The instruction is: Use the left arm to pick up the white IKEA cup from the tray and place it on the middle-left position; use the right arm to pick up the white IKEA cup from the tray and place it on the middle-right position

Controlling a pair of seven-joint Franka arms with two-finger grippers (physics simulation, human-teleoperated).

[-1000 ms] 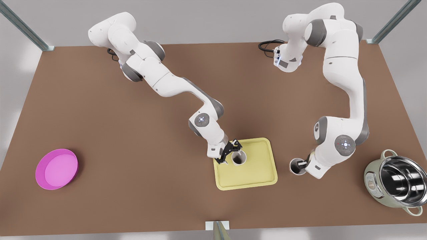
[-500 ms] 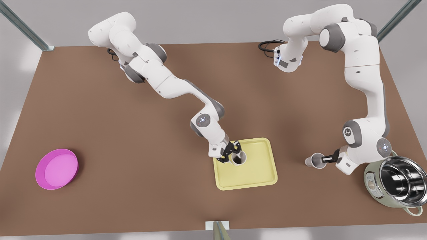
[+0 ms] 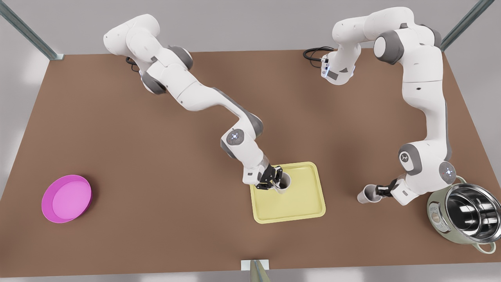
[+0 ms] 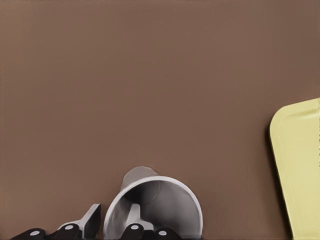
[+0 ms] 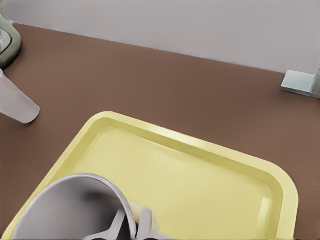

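Front view: left gripper (image 3: pixel 376 191) (the arm on the front view's right) is open around the wall of the released cup (image 3: pixel 366 194), which stands upright on bare brown table (image 3: pixel 156 219), well apart from the tray (image 3: pixel 309 207) and near the steel pot (image 3: pixel 465 213). Right gripper (image 3: pixel 274 182) is clamped on the tray cup (image 3: pixel 282 183) at the tray's near-arm corner. The magenta dish (image 3: pixel 66 198) sits far off. Left wrist view: left gripper (image 4: pixel 112 222) has one finger inside the released cup (image 4: pixel 165 205) and one outside; tray (image 4: pixel 300 165) edge is off to the side with open tabletop around. Right wrist view: right gripper (image 5: pixel 131 225) nips the tray cup (image 5: pixel 75 210) rim over the tray (image 5: pixel 200 185). Judged progress: one cup is off the tray and set upright, and the other is gripped but not yet clear. The rim needs clearing, and the pot crowds the left arm.
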